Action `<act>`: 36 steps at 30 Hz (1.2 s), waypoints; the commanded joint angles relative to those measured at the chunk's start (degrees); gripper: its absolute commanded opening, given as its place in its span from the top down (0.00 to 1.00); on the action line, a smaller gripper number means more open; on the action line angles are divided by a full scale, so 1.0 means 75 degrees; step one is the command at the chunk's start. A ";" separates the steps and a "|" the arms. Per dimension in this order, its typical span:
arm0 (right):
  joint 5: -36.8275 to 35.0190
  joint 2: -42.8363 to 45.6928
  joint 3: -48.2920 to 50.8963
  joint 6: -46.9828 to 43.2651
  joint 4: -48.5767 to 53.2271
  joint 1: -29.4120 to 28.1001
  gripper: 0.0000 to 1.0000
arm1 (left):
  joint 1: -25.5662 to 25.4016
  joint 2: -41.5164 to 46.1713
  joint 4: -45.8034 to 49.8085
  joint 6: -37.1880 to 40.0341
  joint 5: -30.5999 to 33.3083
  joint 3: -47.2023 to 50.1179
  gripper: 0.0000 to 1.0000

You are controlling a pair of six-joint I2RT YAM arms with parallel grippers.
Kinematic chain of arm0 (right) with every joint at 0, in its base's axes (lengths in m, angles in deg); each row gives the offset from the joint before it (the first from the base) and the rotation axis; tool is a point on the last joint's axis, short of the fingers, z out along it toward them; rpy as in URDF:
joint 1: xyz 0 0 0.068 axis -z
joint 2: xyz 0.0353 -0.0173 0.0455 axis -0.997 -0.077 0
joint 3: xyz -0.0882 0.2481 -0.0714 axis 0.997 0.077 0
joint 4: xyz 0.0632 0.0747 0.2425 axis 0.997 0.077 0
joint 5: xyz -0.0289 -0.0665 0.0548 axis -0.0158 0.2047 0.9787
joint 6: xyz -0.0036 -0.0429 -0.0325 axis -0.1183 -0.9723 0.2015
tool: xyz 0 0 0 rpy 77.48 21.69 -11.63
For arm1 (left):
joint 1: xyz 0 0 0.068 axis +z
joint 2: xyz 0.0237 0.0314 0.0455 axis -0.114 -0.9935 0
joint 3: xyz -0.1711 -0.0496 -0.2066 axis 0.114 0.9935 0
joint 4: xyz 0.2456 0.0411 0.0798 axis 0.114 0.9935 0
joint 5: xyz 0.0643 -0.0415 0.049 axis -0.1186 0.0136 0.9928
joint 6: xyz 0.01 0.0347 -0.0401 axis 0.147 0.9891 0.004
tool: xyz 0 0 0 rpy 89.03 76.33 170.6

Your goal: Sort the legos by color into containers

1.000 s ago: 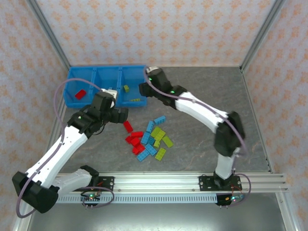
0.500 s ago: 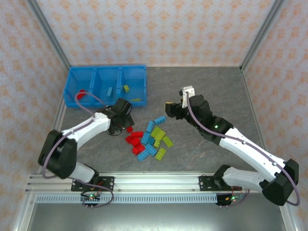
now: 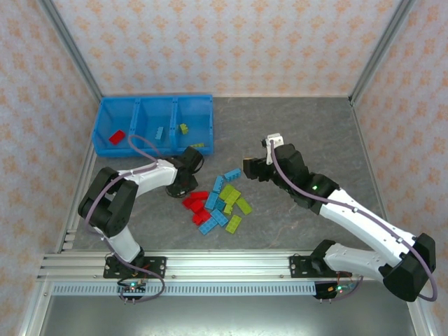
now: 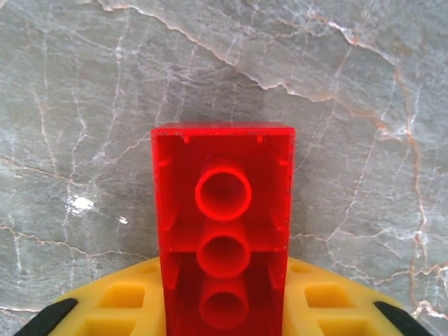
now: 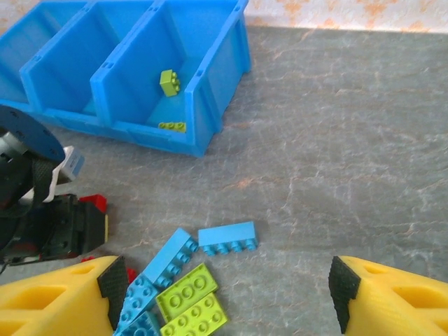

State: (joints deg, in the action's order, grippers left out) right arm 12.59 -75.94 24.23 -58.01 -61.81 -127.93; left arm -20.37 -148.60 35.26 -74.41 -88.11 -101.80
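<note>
**One red brick pinched, four sorted, some fifteen loose**

Pinched between the two yellow pads (image 4: 119, 308) of the left gripper (image 3: 182, 185): one red brick (image 4: 222, 210), hollow underside toward the wrist camera, three round tubes in a row. Positioned at the left edge of the heap (image 3: 217, 203), just in front of the blue tray (image 3: 154, 99). Lifted or resting on the table (image 3: 301, 126): cannot tell.

Spread wide on the right gripper (image 3: 250, 170): two yellow fingers (image 5: 56, 304), nothing between them, hovering near the heap's right side.

Counted in the blue tray, three bins side by side:
- Left bin: one red lego (image 3: 117, 137).
- Middle bin: one light-blue lego (image 3: 160, 132).
- Right bin: two lime legos, namely a back lime lego (image 5: 169, 81) and a front lime lego (image 5: 171, 127) against the front wall.

Lying loose in the heap between the two grippers: roughly four red, six light-blue and five lime, overlapping too much for a sure tally. Set slightly apart at the heap's far edge: one long light-blue brick (image 5: 227, 238).
</note>
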 commanded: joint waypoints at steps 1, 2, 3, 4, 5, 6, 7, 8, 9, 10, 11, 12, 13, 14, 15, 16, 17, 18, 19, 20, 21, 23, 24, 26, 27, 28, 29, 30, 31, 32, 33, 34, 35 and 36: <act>0.1001 -0.0147 -0.0450 0.0313 0.0568 -0.0002 0.22 | -0.0015 0.0169 -0.0407 0.0112 0.0171 -0.0197 0.78; 0.1459 -0.0248 -0.0567 0.0373 0.0730 -0.0002 0.22 | 0.0010 0.0389 -0.0284 0.0236 0.0296 -0.0270 0.80; 0.1997 -0.0365 -0.0706 0.0418 0.0886 -0.0002 0.22 | 0.0078 0.0622 -0.0142 0.0379 0.0423 -0.0371 0.82; 0.2434 -0.0478 -0.0811 0.0477 0.1021 -0.0002 0.21 | 0.0157 0.0830 -0.0013 0.0530 0.0520 -0.0487 0.82; 0.2910 -0.0623 -0.0919 0.0569 0.1146 -0.0002 0.22 | 0.0312 0.1088 0.0186 0.0715 0.0642 -0.0644 0.82; 0.3288 -0.0758 -0.1011 0.0661 0.1248 -0.0002 0.21 | 0.0530 0.1316 0.0383 0.0950 0.0752 -0.0826 0.83; 0.3492 -0.0853 -0.1075 0.0752 0.1328 -0.0016 0.21 | 0.0759 0.1526 0.0527 0.1152 0.0840 -0.1007 0.83; 0.3622 -0.0933 -0.1123 0.0855 0.1379 -0.0019 0.21 | 0.1068 0.1734 0.0656 0.1392 0.0897 -0.1207 0.83; 0.3578 -0.0972 -0.1135 0.0953 0.1397 -0.0031 0.21 | 0.1451 0.1887 0.0760 0.1591 0.0853 -0.1427 0.83; 0.3448 -0.0965 -0.1121 0.1049 0.1390 -0.0037 0.21 | 0.1794 0.1983 0.0823 0.1788 0.0750 -0.1675 0.83; 0.3271 -0.0924 -0.1068 0.1130 0.1344 -0.0049 0.21 | 0.2176 0.2035 0.0888 0.2013 0.0698 -0.1996 0.83; 0.3090 -0.0877 -0.1039 0.1196 0.1309 -0.0048 0.21 | 0.2538 0.2018 0.1002 0.2225 0.0715 -0.2365 0.83; 0.2951 -0.0847 -0.1004 0.1231 0.1286 -0.0049 0.21 | 0.2818 0.1943 0.1093 0.2413 0.0751 -0.2732 0.83; 0.2802 -0.0817 -0.0979 0.1260 0.1283 -0.0049 0.21 | 0.3150 0.1800 0.1164 0.2635 0.0784 -0.3152 0.83; 0.2703 -0.0805 -0.0979 0.1288 0.1272 -0.0047 0.21 | 0.3447 0.1628 0.1207 0.2761 0.0790 -0.3514 0.83; 0.2609 -0.0794 -0.0967 0.1299 0.1272 -0.0049 0.21 | 0.3762 0.1349 0.1236 0.2892 0.0792 -0.3942 0.83; 0.2537 -0.0796 -0.0972 0.1311 0.1277 -0.0049 0.21 | 0.4099 0.1002 0.1297 0.3006 0.0746 -0.4391 0.83; 0.2500 -0.0804 -0.0956 0.1310 0.1272 -0.0043 0.21 | 0.4360 0.0668 0.1399 0.3055 0.0710 -0.4814 0.83; 0.2468 -0.0811 -0.0954 0.1333 0.1283 -0.0049 0.21 | 0.4602 0.0233 0.1519 0.3063 0.0635 -0.5319 0.83; 0.2474 -0.0811 -0.0944 0.1348 0.1292 -0.0049 0.21 | 0.4811 -0.0208 0.1587 0.3298 0.0531 -0.5760 0.83; 0.2475 -0.0810 -0.0944 0.1344 0.1316 -0.0049 0.21 | 0.4956 -0.0548 0.1595 0.3323 0.0358 -0.6077 0.83; 0.2437 -0.0767 -0.0967 0.1334 0.1475 -0.0049 0.21 | 0.5211 -0.1457 0.1698 0.3356 -0.0191 -0.6865 0.83; 0.2401 -0.0740 -0.0960 0.1321 0.1545 -0.0049 0.21 | 0.5288 -0.1910 0.1822 0.3375 -0.0345 -0.7244 0.83; 0.2287 -0.0639 -0.0932 0.1306 0.1692 -0.0049 0.21 | 0.5358 -0.2746 0.2132 0.3471 -0.0630 -0.7983 0.82; 0.2240 -0.0597 -0.0932 0.1307 0.1746 -0.0049 0.21 | 0.5365 -0.2981 0.2183 0.3534 -0.0717 -0.8192 0.80; 0.2191 -0.0532 -0.0921 0.1306 0.1813 -0.0049 0.21 | 0.5365 -0.3173 0.2156 0.3569 -0.0789 -0.8313 0.76; 0.2134 -0.0472 -0.0912 0.1306 0.1872 -0.0049 0.21 | 0.5370 -0.3266 0.2092 0.3565 -0.0782 -0.8337 0.74; 0.2087 -0.0430 -0.0903 0.1306 0.1911 -0.0049 0.21 | 0.5381 -0.3295 0.2020 0.3563 -0.0776 -0.8322 0.73; 0.2017 -0.0377 -0.0888 0.1318 0.1930 -0.0049 0.21 | 0.5382 -0.3302 0.1946 0.3533 -0.0758 -0.8297 0.72; 0.1969 -0.0345 -0.0868 0.1331 0.1939 -0.0049 0.20 | 0.5394 -0.3276 0.1929 0.3507 -0.0761 -0.8301 0.71; 0.1932 -0.0323 -0.0840 0.1324 0.1920 -0.0049 0.21 | 0.5405 -0.3243 0.1940 0.3494 -0.0758 -0.8319 0.69; 0.1903 -0.0322 -0.0806 0.1324 0.1883 -0.0049 0.21 | 0.5405 -0.3159 0.1965 0.3462 -0.0785 -0.8315 0.66; 0.1878 -0.0349 -0.0783 0.1332 0.1820 -0.0049 0.20 | 0.5405 -0.3033 0.1950 0.3420 -0.0840 -0.8255 0.64; 0.1878 -0.0387 -0.0773 0.1348 0.1766 -0.0049 0.20 | 0.5406 -0.2897 0.1906 0.3380 -0.0903 -0.8162 0.64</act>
State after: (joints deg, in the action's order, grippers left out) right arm 28.86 -79.26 17.52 -48.55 -49.09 -127.97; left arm 20.13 -175.75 48.15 -49.10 -93.55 -161.65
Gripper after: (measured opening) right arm 0.797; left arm 0.358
